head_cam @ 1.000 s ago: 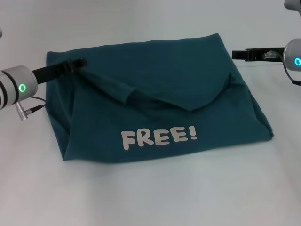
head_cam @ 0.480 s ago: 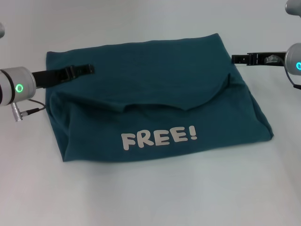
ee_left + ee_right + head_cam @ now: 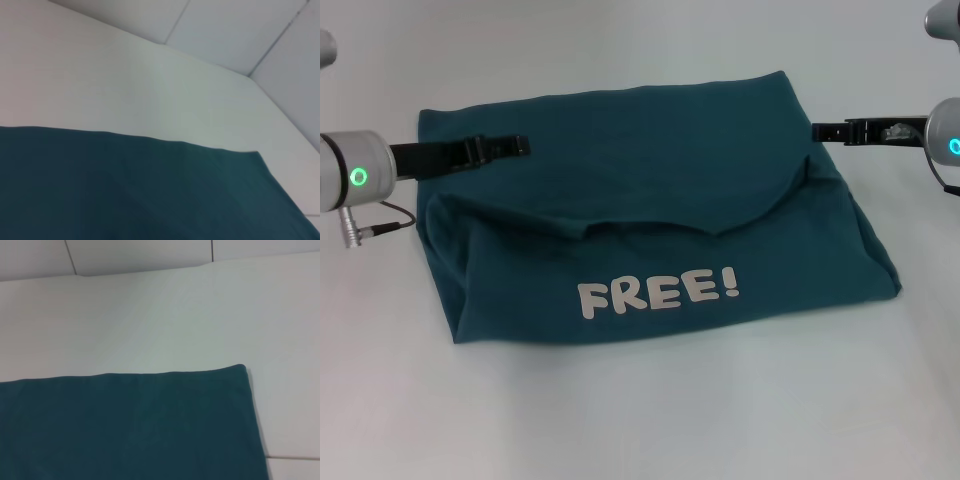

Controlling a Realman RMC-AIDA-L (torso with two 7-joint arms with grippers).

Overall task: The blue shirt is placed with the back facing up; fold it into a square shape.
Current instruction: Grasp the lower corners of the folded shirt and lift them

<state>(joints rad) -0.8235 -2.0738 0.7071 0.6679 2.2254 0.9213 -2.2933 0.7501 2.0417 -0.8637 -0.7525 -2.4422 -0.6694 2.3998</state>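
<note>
While the blue shirt (image 3: pixel 650 215) lies part-folded on the bench (image 3: pixel 640 420), the left gripper (image 3: pixel 515 146) hovers over it, empty, its opening unclear; the right gripper (image 3: pixel 825 131) waits beside, its opening unclear too. Next likely another fold.

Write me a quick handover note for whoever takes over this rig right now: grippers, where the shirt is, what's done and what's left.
Left gripper: over the far left part of the blue shirt, holding nothing visible.
Right gripper: off the shirt's far right edge, over the white table, holding nothing.
Shirt: lies flat on the table as a rough rectangle, a near flap folded over with the FREE! lettering facing up.
Done: a first fold.
Left: probably fold the sides in and square up the slanting right edge.
</note>
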